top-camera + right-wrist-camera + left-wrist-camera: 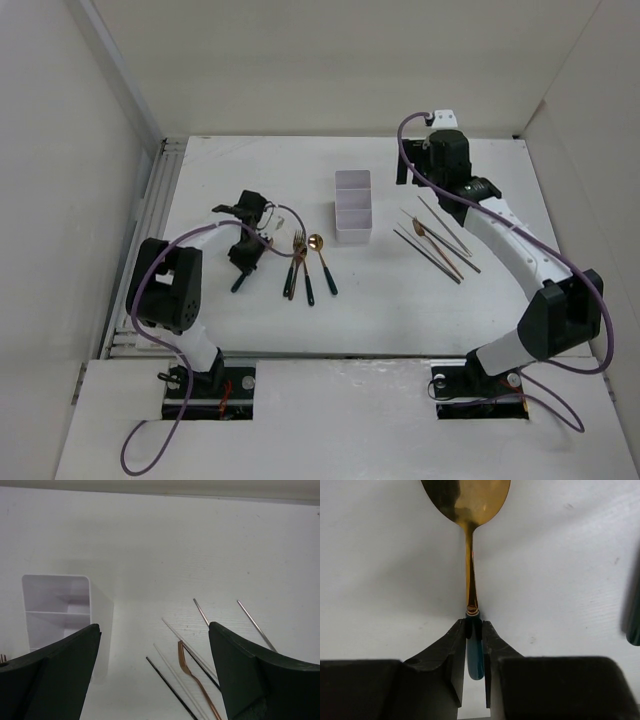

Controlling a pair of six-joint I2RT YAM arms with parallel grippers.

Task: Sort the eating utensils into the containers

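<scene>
My left gripper (248, 258) points down at the table and is shut on a gold-bowled spoon (239, 283). In the left wrist view the fingers (492, 640) pinch the spoon (470, 500) where its teal handle meets the gold neck. More eating utensils, a fork (298, 241) and a spoon (315, 242) among them, lie just right of it. The white three-compartment container (352, 207) stands mid-table. Chopsticks (445, 240) and a gold utensil (420, 230) lie to its right. My right gripper (432, 172) hovers open above the far right. In its wrist view the gripper (154, 627) holds nothing.
The right wrist view shows the container (55, 610) at left, silvery chopsticks (255, 625), a black chopstick (170, 685) and the gold utensil (192, 675) lying on its side. A dark handle (634, 615) lies at the left wrist view's right edge. White walls enclose the table.
</scene>
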